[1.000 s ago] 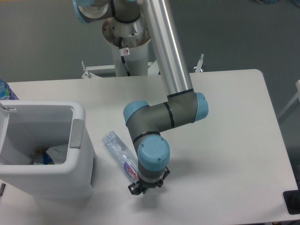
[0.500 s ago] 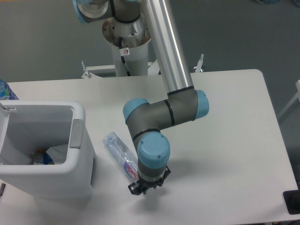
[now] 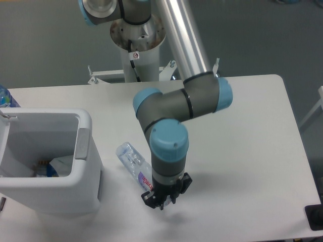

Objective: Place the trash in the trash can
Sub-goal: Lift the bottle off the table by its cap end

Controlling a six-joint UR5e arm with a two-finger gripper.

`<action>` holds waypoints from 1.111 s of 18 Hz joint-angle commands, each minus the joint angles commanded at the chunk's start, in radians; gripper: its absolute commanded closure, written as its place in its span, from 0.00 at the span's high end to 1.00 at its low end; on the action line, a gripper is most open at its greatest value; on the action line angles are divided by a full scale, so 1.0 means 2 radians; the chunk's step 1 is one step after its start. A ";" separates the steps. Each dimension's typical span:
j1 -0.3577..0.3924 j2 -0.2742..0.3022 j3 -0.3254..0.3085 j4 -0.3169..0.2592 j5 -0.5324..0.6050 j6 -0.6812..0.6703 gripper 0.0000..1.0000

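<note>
Flattened bottle [image 3: 135, 165] hangs above the table [image 3: 242, 151], just right of the trash can [image 3: 50, 156], label end in my gripper [image 3: 164, 199]. My fingers are closed on it. Wrapper [image 3: 61, 164] looks binned already. Step: bottle pickup. Next: lift higher, carry left over the rim.

Single fixed camera, high in front, looking steeply down across the table [image 3: 252, 131] toward the arm's base [image 3: 136, 43], mid-range

Tall trash can [image 3: 75, 189] beside bottle [image 3: 133, 164]
</note>
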 joint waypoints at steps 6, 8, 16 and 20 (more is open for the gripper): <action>0.041 0.051 0.045 0.079 -0.015 0.031 0.17; 0.057 0.068 0.045 0.093 -0.044 0.031 0.17; 0.071 0.109 0.045 0.104 -0.119 0.001 0.17; 0.061 0.128 0.043 0.104 -0.130 -0.032 0.17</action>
